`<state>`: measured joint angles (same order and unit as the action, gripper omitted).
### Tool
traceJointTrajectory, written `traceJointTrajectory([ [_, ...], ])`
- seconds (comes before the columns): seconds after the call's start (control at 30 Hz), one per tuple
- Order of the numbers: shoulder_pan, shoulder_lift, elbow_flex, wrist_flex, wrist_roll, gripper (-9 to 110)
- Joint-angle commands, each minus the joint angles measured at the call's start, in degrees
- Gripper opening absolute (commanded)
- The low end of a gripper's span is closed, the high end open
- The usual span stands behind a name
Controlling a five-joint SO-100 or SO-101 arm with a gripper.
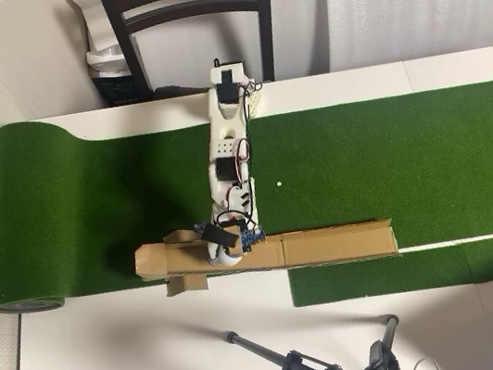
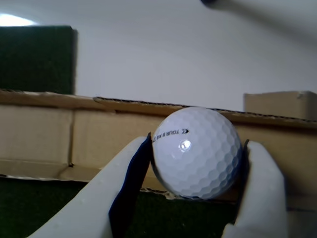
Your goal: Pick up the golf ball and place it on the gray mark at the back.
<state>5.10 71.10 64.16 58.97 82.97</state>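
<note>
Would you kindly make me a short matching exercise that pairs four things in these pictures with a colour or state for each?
Things:
1. golf ball
2. cardboard channel
3. turf mat
4. chair

Descriptions:
A. dark brown, standing behind the table in the overhead view
B. green, spread across the table
C. white and dimpled, clamped between the fingers of the gripper
D. light brown, long, lying along the front edge of the green surface

Pairs: 1-C, 2-D, 3-B, 4-A
</note>
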Motion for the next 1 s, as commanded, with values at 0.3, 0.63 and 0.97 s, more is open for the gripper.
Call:
traceJointTrajectory([
  [0.3, 0.53, 0.62, -6.15, -1.41, -2.64, 24],
  [0.63, 0.62, 0.26, -6.15, -1.41, -2.64, 25],
  [0.97, 1.85, 0.18, -5.54, -1.41, -5.27, 25],
])
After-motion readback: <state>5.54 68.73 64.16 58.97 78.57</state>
